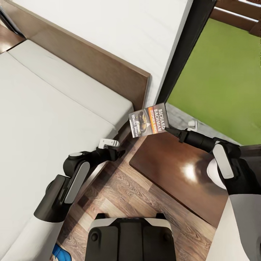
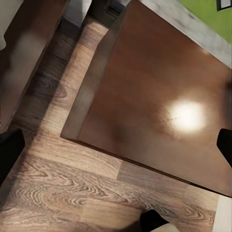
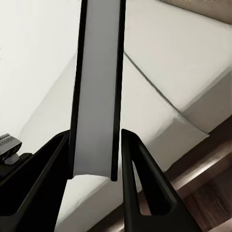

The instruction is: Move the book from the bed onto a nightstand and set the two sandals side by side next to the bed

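- Head view: wood-plank floor (image 1: 119, 188), white wall, black window frame (image 1: 188, 47) with green ground outside. The bed (image 1: 54, 119) with pale mattress and dark headboard (image 1: 94, 65) is on the left; the glossy dark nightstand (image 1: 174, 170) stands just beside it, near the window.
- Head view: right gripper (image 1: 170, 131) is clenched on the book (image 1: 148, 120), pinching its edge nearest the arm. The book hangs in the air ahead of the jaws, above the nightstand's far corner, not touching the top.
- Head view: book cover faces the camera, lettering "Richard Bachman" and orange band readable; its long axis runs out from the jaws toward the bed, slightly tilted.
- Head view: left gripper (image 1: 108, 143) hovers by the bed's edge with nothing in it; cannot tell whether jaws are released or clenched. A blue sandal (image 1: 58, 252) peeks at the bottom edge by the bed.
- Left wrist view: nightstand top (image 2: 159, 111) with a bright glare spot, plank floor (image 2: 58, 193) around it. Jaw state cannot be told here.
- Right wrist view: two black fingers (image 3: 137, 183) clamp the book (image 3: 99, 87) edge-on between them, its pale page edge toward the camera, long axis running straight out past the fingertips. Mattress (image 3: 164, 87) lies beyond.
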